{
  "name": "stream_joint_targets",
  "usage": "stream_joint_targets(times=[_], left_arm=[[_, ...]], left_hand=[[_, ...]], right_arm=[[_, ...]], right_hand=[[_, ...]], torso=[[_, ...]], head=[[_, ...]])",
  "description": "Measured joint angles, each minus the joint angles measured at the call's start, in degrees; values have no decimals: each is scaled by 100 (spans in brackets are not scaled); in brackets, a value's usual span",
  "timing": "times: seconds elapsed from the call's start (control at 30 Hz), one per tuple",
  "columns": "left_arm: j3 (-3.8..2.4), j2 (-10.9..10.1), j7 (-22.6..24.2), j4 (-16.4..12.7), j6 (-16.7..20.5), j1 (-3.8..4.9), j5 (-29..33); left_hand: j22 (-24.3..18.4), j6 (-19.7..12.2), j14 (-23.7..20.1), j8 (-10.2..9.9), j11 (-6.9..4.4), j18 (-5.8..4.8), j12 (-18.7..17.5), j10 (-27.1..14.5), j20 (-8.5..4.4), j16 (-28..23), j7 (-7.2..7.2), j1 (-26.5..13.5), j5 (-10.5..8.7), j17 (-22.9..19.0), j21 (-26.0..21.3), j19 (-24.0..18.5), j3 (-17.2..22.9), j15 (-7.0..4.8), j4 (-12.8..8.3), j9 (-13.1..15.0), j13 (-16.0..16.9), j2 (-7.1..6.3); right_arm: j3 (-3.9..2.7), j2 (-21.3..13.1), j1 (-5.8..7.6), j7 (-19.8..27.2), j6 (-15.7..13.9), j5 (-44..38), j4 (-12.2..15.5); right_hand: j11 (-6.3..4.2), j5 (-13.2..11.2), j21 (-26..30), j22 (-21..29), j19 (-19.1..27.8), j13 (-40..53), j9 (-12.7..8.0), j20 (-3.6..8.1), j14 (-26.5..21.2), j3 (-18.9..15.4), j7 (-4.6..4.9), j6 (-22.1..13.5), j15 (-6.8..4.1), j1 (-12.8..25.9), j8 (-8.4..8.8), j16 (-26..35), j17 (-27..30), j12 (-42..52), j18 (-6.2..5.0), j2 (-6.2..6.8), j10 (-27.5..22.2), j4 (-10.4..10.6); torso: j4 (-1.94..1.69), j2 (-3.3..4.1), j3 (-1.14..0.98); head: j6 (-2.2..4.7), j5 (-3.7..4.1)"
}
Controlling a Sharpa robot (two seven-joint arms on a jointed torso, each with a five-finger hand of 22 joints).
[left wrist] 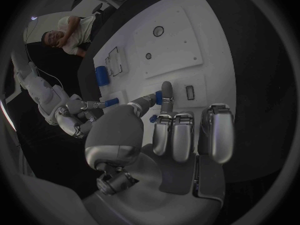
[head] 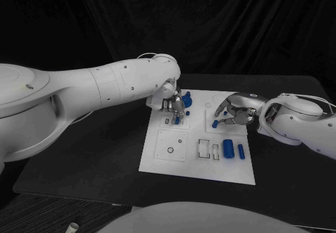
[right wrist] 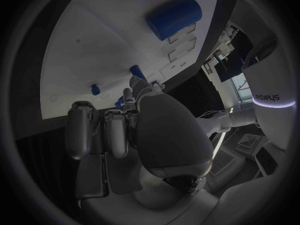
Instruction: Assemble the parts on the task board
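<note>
The white task board (head: pixel 168 158) lies mid-table. My left hand (head: pixel 170 103) hovers over its far left corner and pinches a small blue part (left wrist: pixel 159 99) between thumb and forefinger, the other fingers curled in. A larger blue part (head: pixel 188 99) stands right beside that hand. My right hand (head: pixel 235 114) is over the board's far right side, fingertips down, thumb tip beside a small blue peg (head: pixel 215 124); the left wrist view also shows this blue peg (left wrist: pixel 111 102) at the right hand's fingertips (left wrist: pixel 94 105). A thick blue cylinder (head: pixel 227 148) and a thinner blue rod (head: pixel 242 151) lie on the board's near right.
The near left of the board has a square panel with a round hole (head: pixel 170 150), and rectangular slots (head: pixel 204 148) sit beside the cylinder. Black table (head: pixel 84 160) surrounds the board on all sides. Both forearms reach over the board's far half.
</note>
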State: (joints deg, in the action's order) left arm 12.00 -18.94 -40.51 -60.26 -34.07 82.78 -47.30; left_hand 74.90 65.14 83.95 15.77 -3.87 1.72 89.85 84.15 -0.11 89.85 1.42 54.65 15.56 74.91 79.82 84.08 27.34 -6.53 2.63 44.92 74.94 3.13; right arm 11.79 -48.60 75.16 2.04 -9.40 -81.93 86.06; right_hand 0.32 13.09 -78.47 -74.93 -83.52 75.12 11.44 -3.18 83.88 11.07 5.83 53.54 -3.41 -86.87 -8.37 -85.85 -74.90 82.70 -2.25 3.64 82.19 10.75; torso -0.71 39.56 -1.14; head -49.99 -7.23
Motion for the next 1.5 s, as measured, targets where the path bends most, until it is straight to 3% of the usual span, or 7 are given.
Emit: stream_joint_targets(times=[0.2, 0.27, 0.43, 0.63, 0.87, 1.5], left_arm=[[0, -7, 1, 8, -9, 0, 6], [1, -9, 1, 9, -10, 0, 7], [4, -11, 1, 10, -10, -1, 7], [4, -14, 0, 10, -9, -1, 7], [4, -34, 0, 11, -10, -1, 7], [4, -93, 1, 4, -14, -1, 9]], left_hand=[[0, 7, 0, -82, 1, 0, 0, 1, 0, 0, -7, -8, 393, 0, -43, 0, 52, 0, 78, 17, 0, 24], [0, 7, 0, -125, 2, 0, 0, 1, 0, 0, -7, -8, 682, 0, -43, 0, 69, 0, 75, 42, 0, 24], [0, 58, 0, -130, 8, 0, 0, 8, 0, 0, 43, -5, 966, 0, -43, 0, 71, 0, 75, 101, 0, 21], [0, 79, 0, -134, 7, 0, 0, 6, 0, 0, 64, 56, 991, 0, -74, 0, 72, 0, 74, 142, 0, -40], [0, 79, -1, -135, -6, -1, 0, -6, 0, 0, 64, 55, 1080, 0, -98, 0, 74, 0, 72, 154, 0, -39], [0, 78, -1, -158, -5, -1, 0, -5, 0, 0, 64, 55, 1080, 0, -160, 0, 76, 1, 71, 162, 0, -39]], right_arm=[[0, 0, 0, -4, 8, 0, 0], [0, 0, 0, -5, 12, 0, 0], [0, 0, -2, -10, 23, 0, 0], [0, 0, -4, -15, 42, 0, 0], [0, -1, -5, -21, 62, 0, 0], [0, 1, -6, -53, 148, 0, -3]], right_hand=[[0, 0, 0, 0, 0, 0, -6, 0, 0, 0, 0, 0, 0, 0, 0, 0, 0, 2, 0, 0, 0, 0], [0, 0, 0, 0, 0, 0, -6, 0, 0, 0, 0, 0, 0, 0, 0, 0, 0, 4, -1, 0, 1, 0], [-16, 21, 0, 1, 0, 0, -6, 0, 0, 0, 0, 0, 0, 0, 0, 27, 0, 7, -1, 0, -16, 0], [-20, 21, 0, 1, 0, 1, -5, 0, 0, 0, 0, 0, 0, 1, 0, 27, 0, -16, 0, 1, -19, 0], [-20, 20, 28, 1, 0, 221, -5, 0, 0, 0, 0, 0, 0, 1, 0, 27, 0, -79, 0, 1, -19, 0], [1, 20, 62, 2, 41, 207, -10, 0, 0, 17, 0, 0, 0, 1, 0, 50, 0, -72, 1, 1, -40, -17]], torso=[[3, -1, -2], [4, -2, -2], [4, -4, -2], [-1, -4, -3], [-4, -4, -1], [-4, -8, -6]], head=[[0, -8], [0, -8], [0, -10], [0, -10], [0, -8], [0, -27]])
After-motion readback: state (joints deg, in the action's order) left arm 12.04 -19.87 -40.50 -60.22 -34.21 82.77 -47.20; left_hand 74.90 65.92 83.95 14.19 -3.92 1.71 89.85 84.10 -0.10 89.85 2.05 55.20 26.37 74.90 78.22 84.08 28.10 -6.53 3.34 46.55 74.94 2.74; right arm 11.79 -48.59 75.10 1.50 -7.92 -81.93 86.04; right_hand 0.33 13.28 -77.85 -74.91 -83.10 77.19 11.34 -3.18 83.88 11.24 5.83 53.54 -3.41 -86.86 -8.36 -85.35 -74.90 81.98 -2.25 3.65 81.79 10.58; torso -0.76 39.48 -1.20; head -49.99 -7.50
